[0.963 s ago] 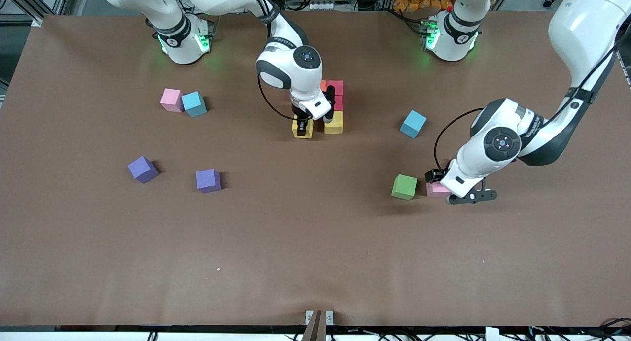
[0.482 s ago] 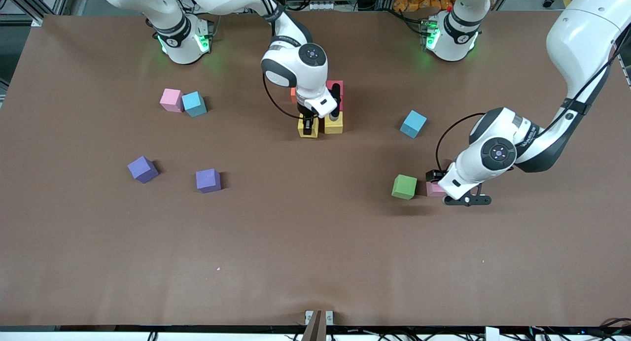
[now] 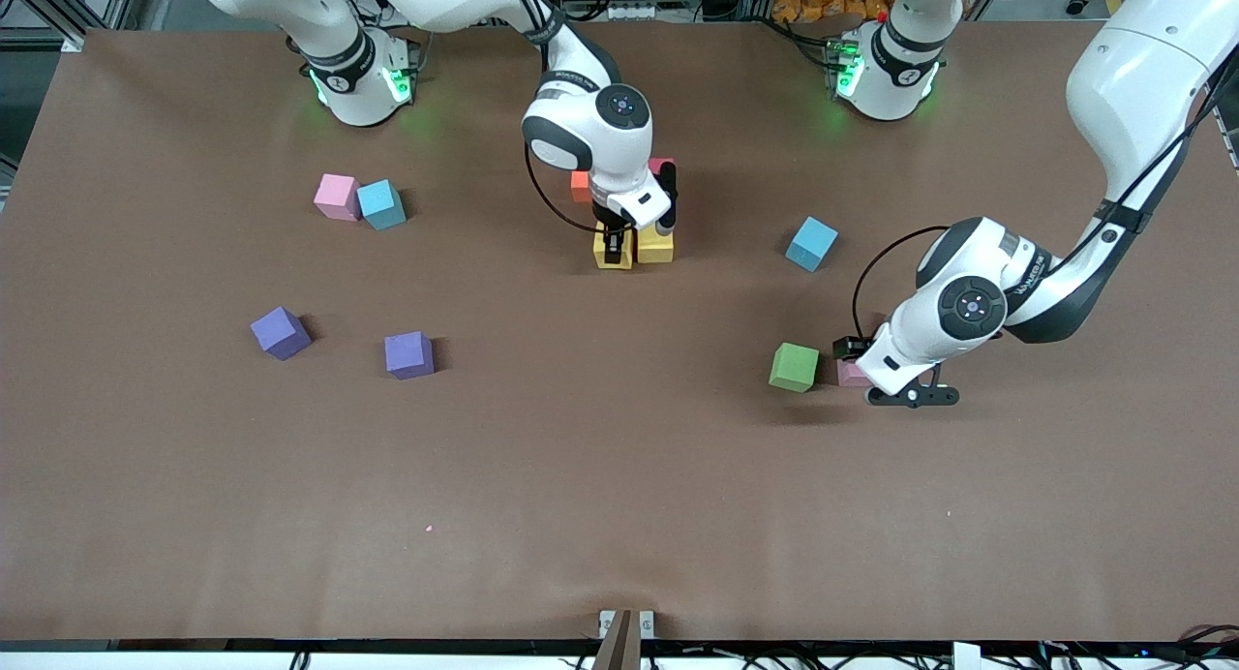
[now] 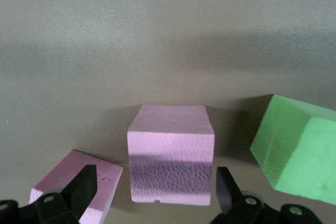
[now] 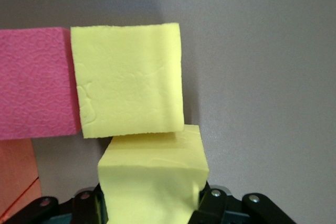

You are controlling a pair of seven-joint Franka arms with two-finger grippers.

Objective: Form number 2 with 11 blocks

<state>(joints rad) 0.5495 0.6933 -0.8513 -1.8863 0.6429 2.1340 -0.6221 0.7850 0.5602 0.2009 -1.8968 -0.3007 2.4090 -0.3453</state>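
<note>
Frame left: pink cube (image 3: 336,197), two purple cubes (image 3: 281,332). Upper centre: right gripper (image 3: 617,247) clenched on yellow cube (image 3: 613,253), touching second yellow cube (image 3: 655,247); orange cube (image 3: 580,186), red cube (image 3: 662,167) mostly hidden. Right: left gripper (image 3: 873,368) spread around half-hidden pink block (image 4: 171,161), beside green cube (image 3: 794,367).

The cluster (image 3: 655,244) of blocks lies mid-table, toward the bases. The right gripper (image 3: 614,242) grips the held block (image 3: 614,256) just beside the cluster's nearest block (image 5: 128,80), on its side toward the right arm's end. Farther toward that end sits a touching pair (image 3: 358,201). Nearer the camera than the pair lie the outer single (image 3: 281,332) and the inner single (image 3: 408,353), apart. Toward the left arm's end, the left gripper (image 3: 874,372) straddles the straddled block (image 4: 170,153), fingers clear of it. The neighbour block (image 3: 794,367) is just beside it. The lone block (image 3: 811,243) lies farther from the camera.
</note>
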